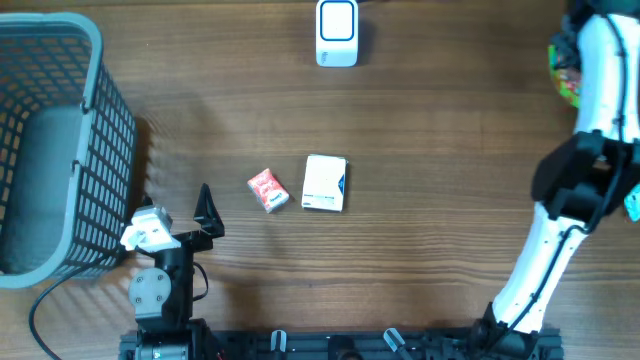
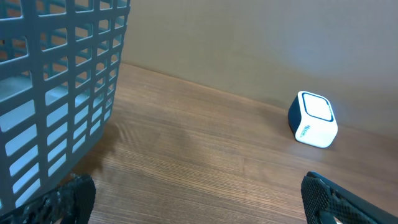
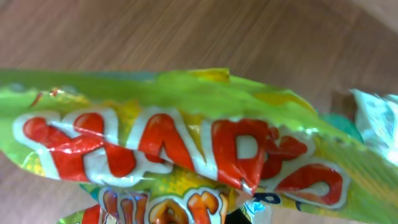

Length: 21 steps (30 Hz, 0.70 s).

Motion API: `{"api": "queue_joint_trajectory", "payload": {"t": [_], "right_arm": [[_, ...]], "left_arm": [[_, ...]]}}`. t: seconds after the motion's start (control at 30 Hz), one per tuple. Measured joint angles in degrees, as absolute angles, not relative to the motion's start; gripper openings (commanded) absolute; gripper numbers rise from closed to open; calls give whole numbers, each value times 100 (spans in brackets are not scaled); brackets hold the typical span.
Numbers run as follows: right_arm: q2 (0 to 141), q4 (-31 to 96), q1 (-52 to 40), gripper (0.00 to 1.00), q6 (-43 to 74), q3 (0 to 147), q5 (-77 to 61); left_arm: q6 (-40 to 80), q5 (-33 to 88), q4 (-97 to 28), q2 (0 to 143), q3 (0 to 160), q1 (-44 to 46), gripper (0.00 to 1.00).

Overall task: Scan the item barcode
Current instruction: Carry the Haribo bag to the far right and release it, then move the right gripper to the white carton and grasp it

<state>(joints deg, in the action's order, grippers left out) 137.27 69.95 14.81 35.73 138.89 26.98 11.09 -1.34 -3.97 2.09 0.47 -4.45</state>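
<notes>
Filling the right wrist view, a crumpled green sweet bag (image 3: 186, 143) with bold red lettering hangs close to the lens, wood grain showing behind it. The jaws of the right arm (image 1: 600, 90) are hidden behind the bag; they stand almost pressed together and appear to pinch it, though the point of grip cannot be seen. A pale, bluish wrapper (image 3: 376, 115) peeps in at that view's right edge.

From overhead the bag shows only as a green and red scrap at the far right edge of the bench (image 1: 440, 120), just beside the arm's white link and well to the right of the white barcode scanner (image 1: 337, 33). The scanner stands near the middle of the bench's far side, its blue-rimmed window turned upward.

Mid-bench, a small red packet (image 1: 268, 189) and a white box (image 1: 324, 183) lie side by side, close but apart. A grey mesh basket (image 1: 95, 150) takes up the left end. The left arm (image 1: 165, 285) sits just beside it at the near edge, its jaws spread wide over bare wood, the black tips showing in the bottom corners of the left wrist view.
</notes>
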Motion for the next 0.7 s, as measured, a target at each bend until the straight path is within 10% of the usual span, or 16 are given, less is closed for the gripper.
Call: {"api": "queue_joint_trajectory", "payload": {"t": [0.1,0.27,0.7], "right_arm": [[13729,6667,1911,20,3441,13808,2303],[13817,6246,2300,94,3345,13450,2082],[12814,6923,1970,99,3096,13391,-617]], "left_arm": [[1109,-134,-397,209,49,-445,100],[1109,-134,-397,209,49,-445,100],[1109,-134,-397,209,49,-445,100]]}}
